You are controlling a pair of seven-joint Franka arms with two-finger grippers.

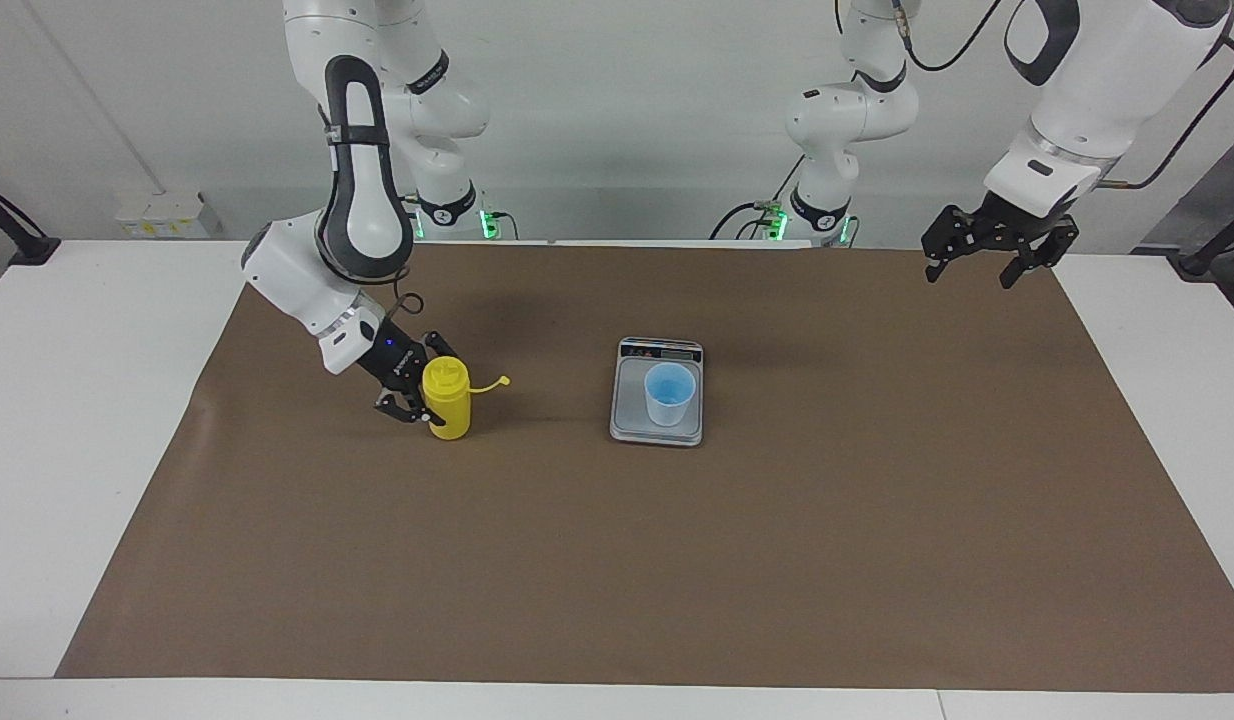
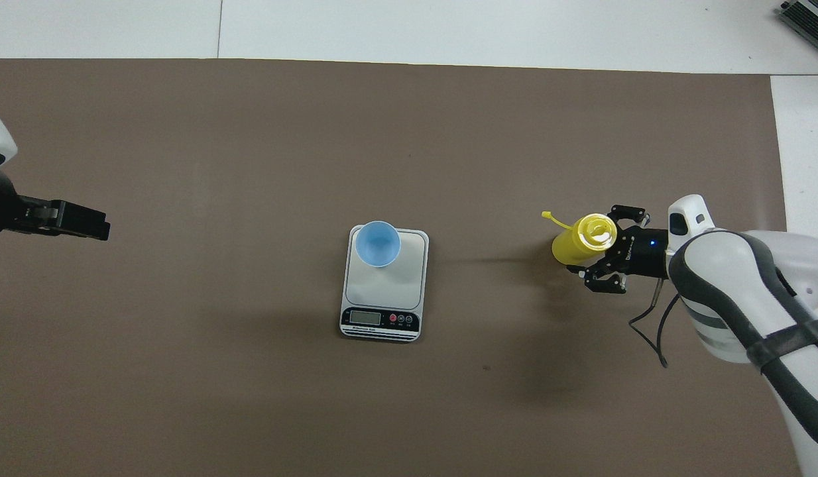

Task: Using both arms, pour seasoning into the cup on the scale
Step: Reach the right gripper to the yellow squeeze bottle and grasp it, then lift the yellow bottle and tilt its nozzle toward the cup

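The yellow seasoning bottle (image 1: 449, 408) (image 2: 572, 245) stands on the brown mat toward the right arm's end of the table, its cap strap pointing at the scale. My right gripper (image 1: 432, 385) (image 2: 594, 242) comes at it from the side, fingers closing on both sides of its body. The light blue cup (image 1: 669, 393) (image 2: 377, 243) stands upright on the silver-grey scale (image 1: 632, 428) (image 2: 404, 286) at mid-table. My left gripper (image 1: 982, 265) (image 2: 103, 225) hangs open and waits over the mat's edge at the left arm's end, holding nothing.
The brown mat (image 1: 677, 560) covers most of the white table (image 1: 87, 420). A stretch of bare mat lies between the bottle and the scale. The right arm's black cable (image 2: 654, 324) loops down beside its wrist.
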